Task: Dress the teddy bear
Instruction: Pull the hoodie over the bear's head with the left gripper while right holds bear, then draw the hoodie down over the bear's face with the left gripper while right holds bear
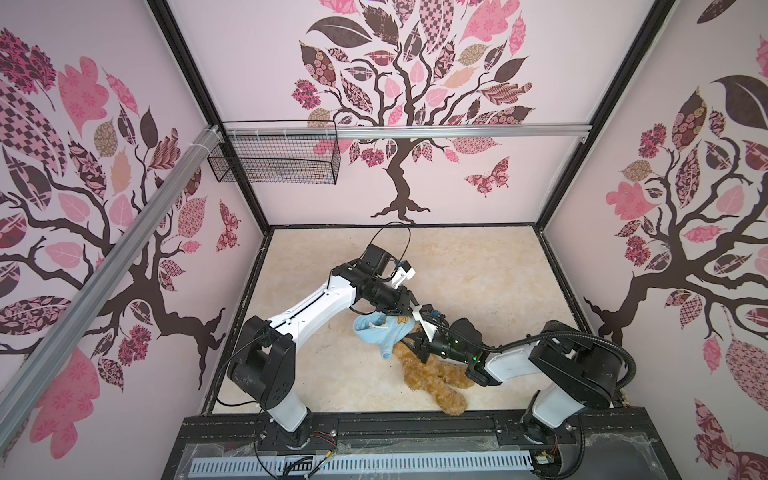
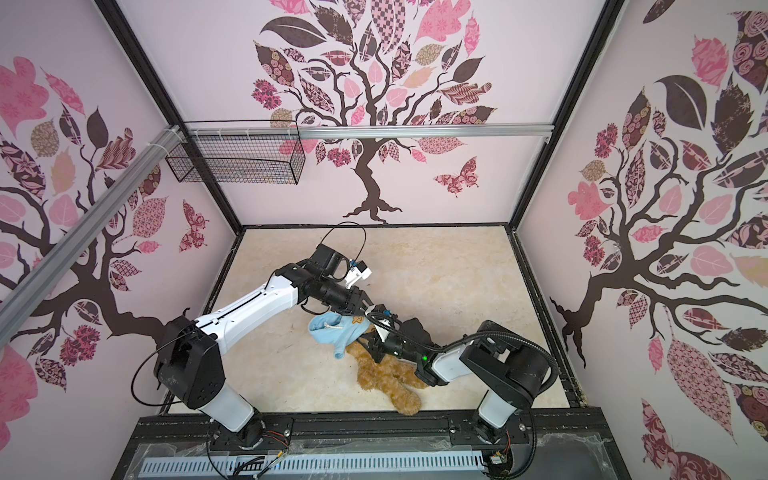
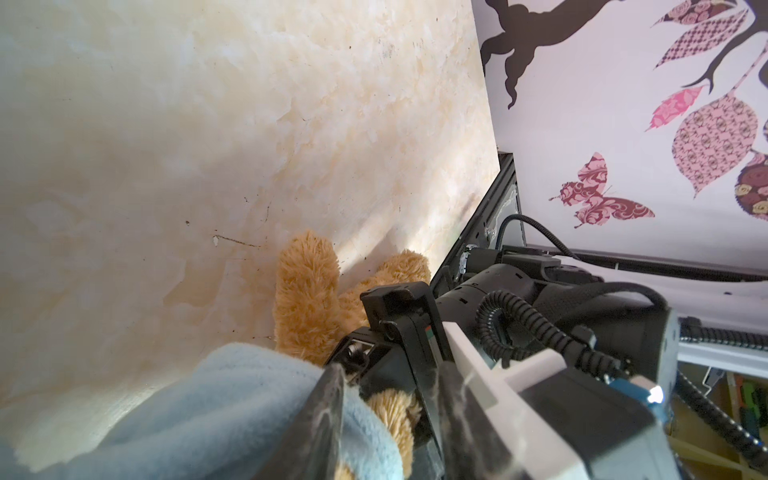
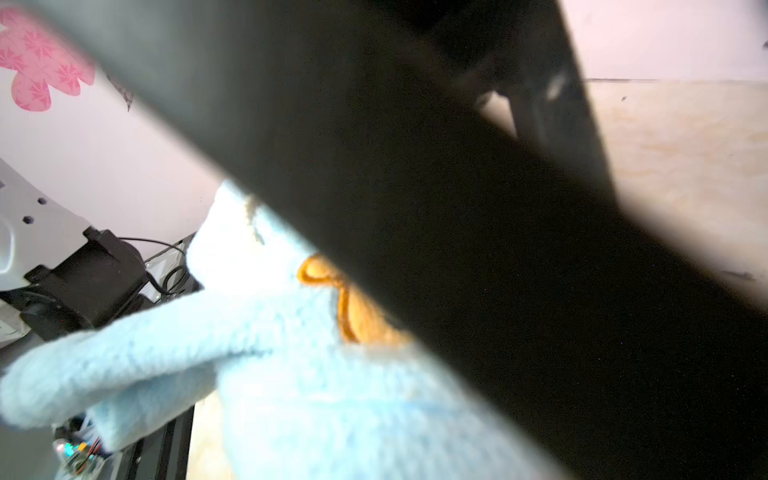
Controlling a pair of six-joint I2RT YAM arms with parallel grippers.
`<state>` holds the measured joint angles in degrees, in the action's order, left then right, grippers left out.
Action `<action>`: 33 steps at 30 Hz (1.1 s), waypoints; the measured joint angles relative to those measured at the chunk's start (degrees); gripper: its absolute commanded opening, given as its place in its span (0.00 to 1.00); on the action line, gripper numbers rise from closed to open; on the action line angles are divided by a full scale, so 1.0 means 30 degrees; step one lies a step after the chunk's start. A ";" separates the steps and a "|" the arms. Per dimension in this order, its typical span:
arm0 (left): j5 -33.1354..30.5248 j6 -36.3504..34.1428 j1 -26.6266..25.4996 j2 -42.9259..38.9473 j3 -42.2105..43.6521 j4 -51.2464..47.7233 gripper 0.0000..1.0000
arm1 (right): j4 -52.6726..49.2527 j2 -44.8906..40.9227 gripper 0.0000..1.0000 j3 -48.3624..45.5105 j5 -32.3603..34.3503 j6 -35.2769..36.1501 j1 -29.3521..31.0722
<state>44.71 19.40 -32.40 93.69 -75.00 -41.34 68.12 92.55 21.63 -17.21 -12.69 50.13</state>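
The golden-brown teddy bear lies on the table near its front edge, legs toward the front. A light-blue shirt with an orange emblem covers its upper part and hides the head. My left gripper is at the shirt's right edge. Its jaws stand apart, with the shirt's hem and bear fur between them and a gap beside one finger. My right gripper sits against the bear's side under the shirt. In the right wrist view, shirt fabric and the left arm hide its jaws.
A black wire basket hangs on the rail at the back left. Patterned walls close three sides of the beige table. A black rail runs along the front, just past the bear's foot. The two grippers nearly touch.
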 measured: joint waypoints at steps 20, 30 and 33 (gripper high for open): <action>-0.3279 -0.0350 0.2761 -0.6455 0.4197 -0.2404 0.26 | -0.3723 -0.4750 0.09 -0.1676 0.1115 0.7774 0.0022; -0.1749 -0.0998 0.2754 -0.6615 0.5268 -0.2361 0.29 | -0.6674 -0.5778 0.10 -0.0087 0.0714 1.0389 0.0015; -0.1552 -0.1122 0.2754 -0.6900 0.5515 -0.2324 0.33 | -0.6878 -0.5778 0.10 -0.0051 0.0648 1.0513 0.0015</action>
<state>40.05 16.03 -24.14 72.99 -58.46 -48.31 47.48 75.22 21.47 -15.27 18.85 50.17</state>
